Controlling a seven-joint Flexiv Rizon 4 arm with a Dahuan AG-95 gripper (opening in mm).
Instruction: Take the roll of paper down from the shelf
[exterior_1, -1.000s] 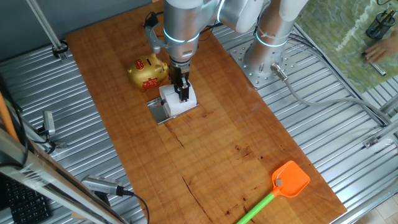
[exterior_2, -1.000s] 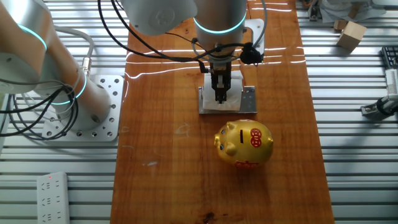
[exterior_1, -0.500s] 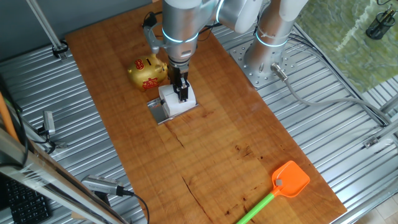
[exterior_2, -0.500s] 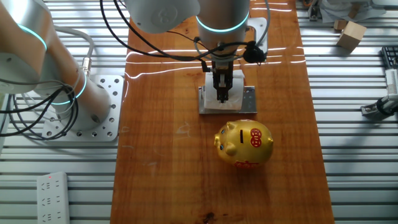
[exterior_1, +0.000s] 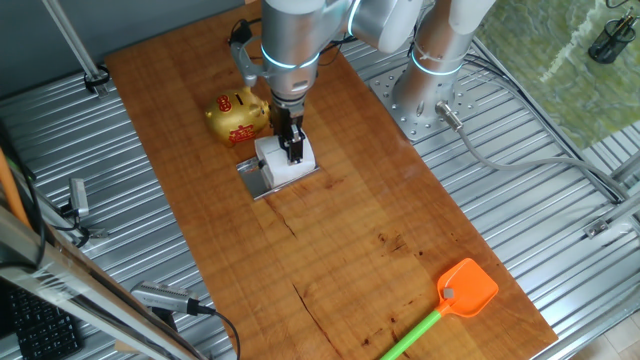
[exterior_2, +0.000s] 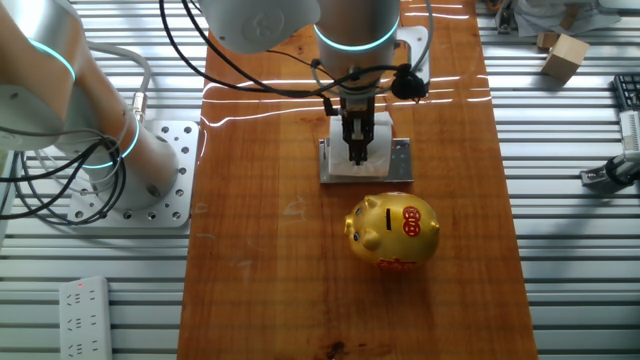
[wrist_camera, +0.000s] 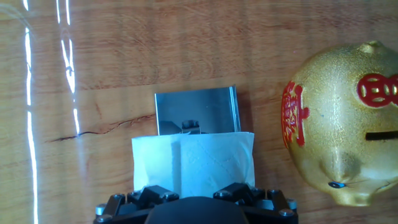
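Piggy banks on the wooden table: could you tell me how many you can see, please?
1. The gold piggy bank stands on the wooden table beside the shelf that holds the roll of paper; none seems hidden.

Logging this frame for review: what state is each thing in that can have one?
roll of paper: on the shelf, not lifted, between the claw's fingers
shelf: upright on the table, part of its top bare
claw: down at the roll, grip unclear
gold piggy bank: upright beside the shelf, untouched
orange swatter: flat on the table, far from the claw
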